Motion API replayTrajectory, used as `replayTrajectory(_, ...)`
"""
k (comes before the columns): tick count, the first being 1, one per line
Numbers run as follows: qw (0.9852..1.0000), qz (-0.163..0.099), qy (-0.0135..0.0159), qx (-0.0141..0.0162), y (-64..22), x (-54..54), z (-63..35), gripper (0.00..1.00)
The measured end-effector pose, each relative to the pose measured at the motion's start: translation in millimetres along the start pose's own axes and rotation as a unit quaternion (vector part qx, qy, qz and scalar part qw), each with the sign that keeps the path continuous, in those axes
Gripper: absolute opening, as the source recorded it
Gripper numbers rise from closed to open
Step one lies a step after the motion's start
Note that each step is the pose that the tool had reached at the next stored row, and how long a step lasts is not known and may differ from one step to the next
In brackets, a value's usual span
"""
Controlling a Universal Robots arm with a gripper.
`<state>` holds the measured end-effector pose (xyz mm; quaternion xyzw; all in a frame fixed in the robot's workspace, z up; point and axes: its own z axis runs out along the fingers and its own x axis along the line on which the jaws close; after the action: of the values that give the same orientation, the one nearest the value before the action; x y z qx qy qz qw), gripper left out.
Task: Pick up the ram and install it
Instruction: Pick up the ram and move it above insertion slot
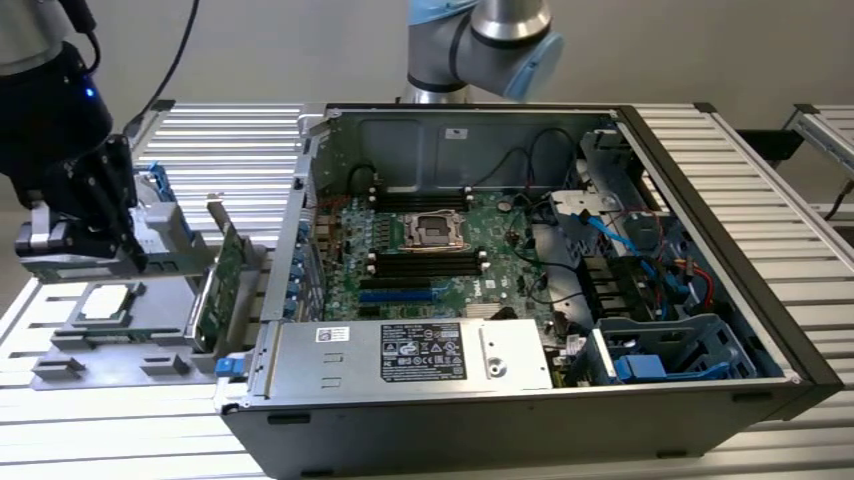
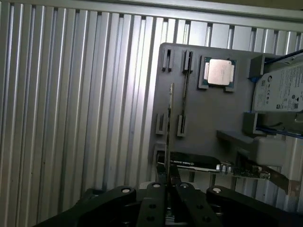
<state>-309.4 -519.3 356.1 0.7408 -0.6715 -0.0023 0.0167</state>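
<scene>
Tool (image 2: 168, 187): its two black fingers (image 2: 152, 203) stand close together, clamped on the ram (image 2: 170, 123). From the wrist view the ram is seen edge-on, a thin dark strip running straight out from between the fingers.

Ram position: in the tool's grip, over the grey tray (image 2: 208, 118) that sits on the slatted metal counter (image 2: 71, 118). Its far edge hangs clear of the tray. It appears beside a pair of small upright holders (image 2: 160, 123) on the tray; a second pair (image 2: 184, 94) with another ram stick held between them sits just next to it.

Other items on the tray:
- another ram stick, held between two holders
- processor chip (image 2: 219, 72), lying flat, metal lid up
- hard drive (image 2: 279, 87), in a bracket at the tray's edge (label facing the wrist camera)
- expansion card (image 1: 224, 280), standing on edge

Exterior view: the tray and tool are at the exterior view's left, outside the computer case (image 1: 747, 250). The case lies on its side with the panel off, so the green motherboard (image 1: 441, 250) faces up. The black memory slots (image 1: 427, 262) lie on either side of the processor socket (image 1: 434, 228). The ram is well apart from those slots, with the case wall between them.
</scene>
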Motion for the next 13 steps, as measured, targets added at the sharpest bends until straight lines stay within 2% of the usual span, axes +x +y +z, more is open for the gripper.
replayTrajectory(4, 1.0, -0.002, -0.0011, 0.0, -18.3, 1.8, -0.5, 0.14)
replayTrajectory(9, 1.0, -0.006, -0.004, 0.0002, -37.7, 3.8, -2.1, 0.14)
replayTrajectory(13, 0.9999, -0.009, -0.0057, -0.001, -53.0, 5.5, -14.3, 0.14)
